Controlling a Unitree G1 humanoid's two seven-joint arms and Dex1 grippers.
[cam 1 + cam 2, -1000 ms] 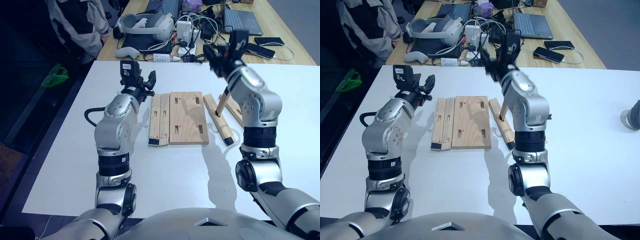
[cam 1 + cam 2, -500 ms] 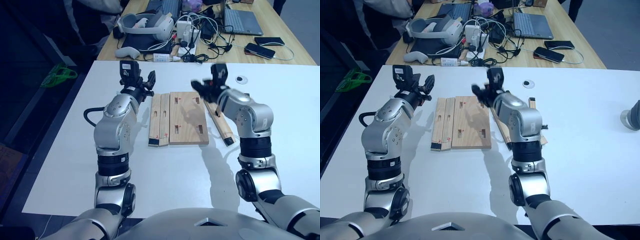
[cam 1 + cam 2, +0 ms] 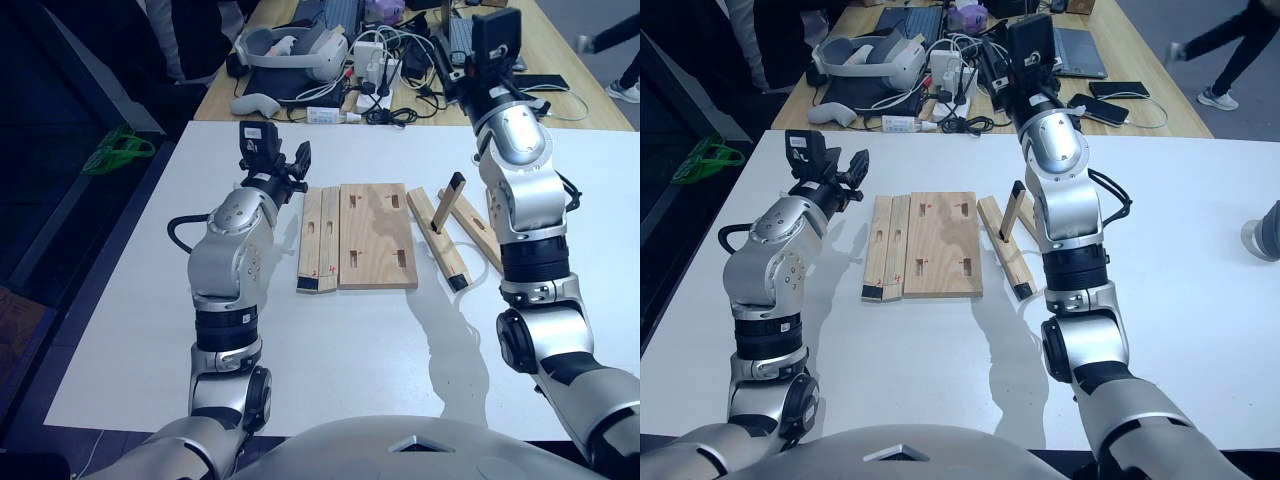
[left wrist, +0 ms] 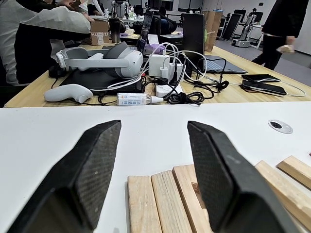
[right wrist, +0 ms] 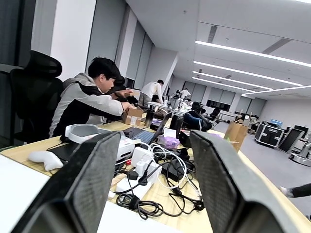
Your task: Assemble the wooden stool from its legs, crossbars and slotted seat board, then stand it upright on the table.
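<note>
Two grippers show, both empty with their fingers about half open: the left gripper [image 4: 154,130] hangs low over the white table [image 3: 350,340], left of centre in the head views and just above and to the left of the wooden pieces. The right gripper [image 5: 155,138] is raised high at the upper right, well apart from the wood and facing the cluttered desk behind. Six wooden pieces lie on the table in the middle of the frame. One wide seat board [image 3: 375,235] lies flat with four slots showing. Two narrow slotted strips [image 3: 318,240] lie side by side against its left edge, touching each other, the left one's lower end dark. Right of the board, apart from it, two long bars [image 3: 437,240] lie flat at a slant, the farther one partly hidden by the right arm. One short stick [image 3: 446,202] with a dark tip stands tilted on the nearer bar.
</note>
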